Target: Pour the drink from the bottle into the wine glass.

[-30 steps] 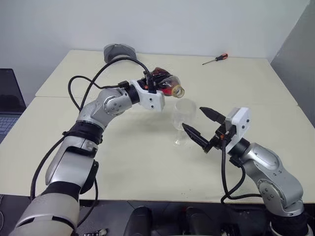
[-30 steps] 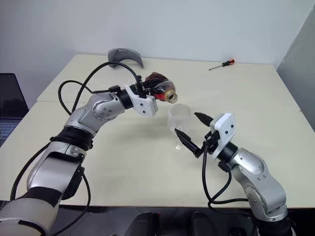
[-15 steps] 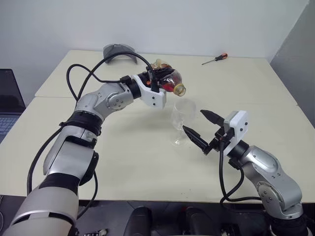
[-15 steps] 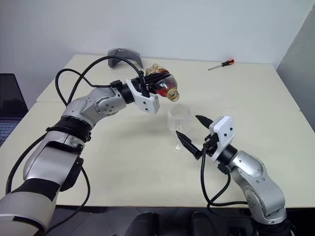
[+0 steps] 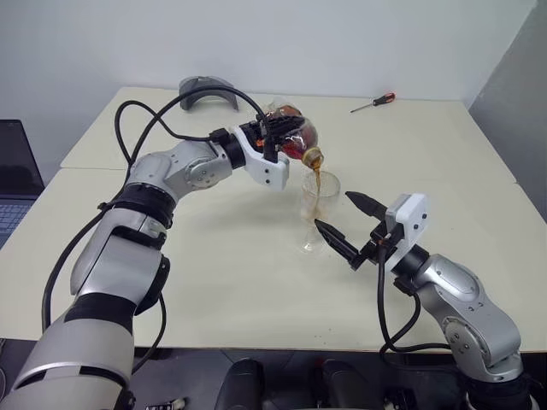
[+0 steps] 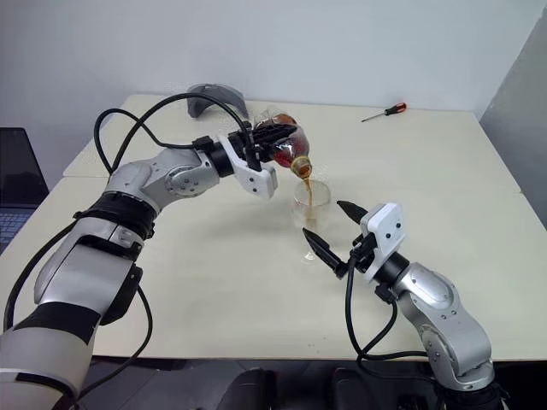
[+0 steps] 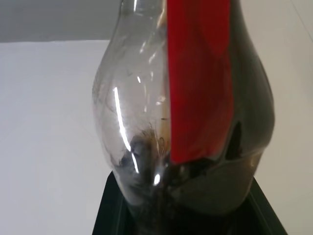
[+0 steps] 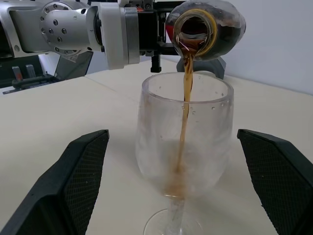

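Since a second ago I have rolled my left wrist further over, so the bottle [image 5: 289, 138] has tipped from nearly level to mouth-down, and the drink [image 8: 185, 122] now runs out where before it stayed inside; the glass [image 5: 319, 209] itself has not shifted on the table [image 5: 214, 273].

My left gripper [image 5: 272, 137] is clenched around the fat body of the bottle, low on it and away from the neck, which leaves the mouth free and lets a simple wrist roll set the pour angle. From that hand the bottle sticks out toward my right, its open mouth hanging just above the glass rim and slightly inside it, so the thin brown stream drops straight down the middle of the bowl without touching the wall. Very little has gathered yet: I see only a small dark pool at the bottom of the bowl, so I judge the pour as just begun.

My right gripper [image 5: 352, 226] holds nothing; its two black fingers stand spread wide, one to each side of the glass and a little nearer to me, not touching it. I keep it there as a guard, ready to close on the stem if the glass wobbles.

Well beyond both hands lie a screwdriver [image 5: 373, 103] and a grey curved piece [image 5: 205, 90], both clear of the work.
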Controlling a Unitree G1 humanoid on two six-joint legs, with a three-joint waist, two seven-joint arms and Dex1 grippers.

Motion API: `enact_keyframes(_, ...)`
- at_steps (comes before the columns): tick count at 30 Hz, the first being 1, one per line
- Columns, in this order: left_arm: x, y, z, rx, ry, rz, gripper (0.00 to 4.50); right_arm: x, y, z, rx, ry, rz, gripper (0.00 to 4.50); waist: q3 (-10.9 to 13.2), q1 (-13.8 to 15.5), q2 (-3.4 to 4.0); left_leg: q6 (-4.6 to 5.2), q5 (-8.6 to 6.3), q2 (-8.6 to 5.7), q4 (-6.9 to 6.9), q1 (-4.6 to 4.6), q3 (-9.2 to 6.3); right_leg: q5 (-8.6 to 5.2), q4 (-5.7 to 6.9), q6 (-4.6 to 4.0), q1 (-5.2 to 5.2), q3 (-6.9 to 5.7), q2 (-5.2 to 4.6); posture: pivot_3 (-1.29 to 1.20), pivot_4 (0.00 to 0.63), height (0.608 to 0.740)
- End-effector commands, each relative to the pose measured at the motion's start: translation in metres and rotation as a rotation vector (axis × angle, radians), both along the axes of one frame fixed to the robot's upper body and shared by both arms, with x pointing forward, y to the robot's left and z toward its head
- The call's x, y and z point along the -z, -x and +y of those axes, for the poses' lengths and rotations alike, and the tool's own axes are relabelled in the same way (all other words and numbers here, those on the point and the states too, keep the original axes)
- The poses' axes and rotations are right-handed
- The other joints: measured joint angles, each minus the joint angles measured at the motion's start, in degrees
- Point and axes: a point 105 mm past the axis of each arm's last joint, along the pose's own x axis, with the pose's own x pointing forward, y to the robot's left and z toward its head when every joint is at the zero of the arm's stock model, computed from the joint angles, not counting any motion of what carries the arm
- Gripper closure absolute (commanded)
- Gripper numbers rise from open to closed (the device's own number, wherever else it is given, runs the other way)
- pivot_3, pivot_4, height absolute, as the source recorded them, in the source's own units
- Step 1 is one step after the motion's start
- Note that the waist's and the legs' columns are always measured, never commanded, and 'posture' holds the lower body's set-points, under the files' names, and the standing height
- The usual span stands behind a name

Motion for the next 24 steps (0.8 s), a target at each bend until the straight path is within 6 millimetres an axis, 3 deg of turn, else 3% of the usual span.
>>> enact_keyframes(1, -0.0285, 0.0025, 0.001, 0.011, 0.031, -0.083, 3.6, -0.0117, 0.0058, 0.0033, -0.009, -0.007, -0.062, 0.0, 0.0, 0.0, 0.0, 0.0, 0.0, 0.0, 0.01, 0.0, 0.0, 0.0, 0.0, 0.0, 0.0, 0.01, 0.0, 0.0, 0.15, 0.74)
enact_keyframes(15, -0.0347, -0.0048, 0.0062, -0.03, 0.037, -0.102, 3.6, -0.0098, 0.0058, -0.0065, 0.062, -0.047, -0.104, 0.0, 0.0, 0.0, 0.0, 0.0, 0.0, 0.0, 0.09, -0.02, 0.01, 0.0, 0.04, 0.0, 0.0, 0.0, 0.0, 0.0, 0.15, 0.74)
enact_keyframes(24, -0.0339, -0.0046, 0.0058, -0.026, 0.033, -0.101, 3.6, -0.0171, 0.012, -0.0008, 0.063, -0.044, -0.186, 0.0, 0.0, -0.02, 0.0, 0.0, -0.01, 0.01, 0.33, -0.04, 0.01, -0.02, 0.23, 0.01, -0.01, 0.01, 0.0, 0.0, 0.15, 0.74)
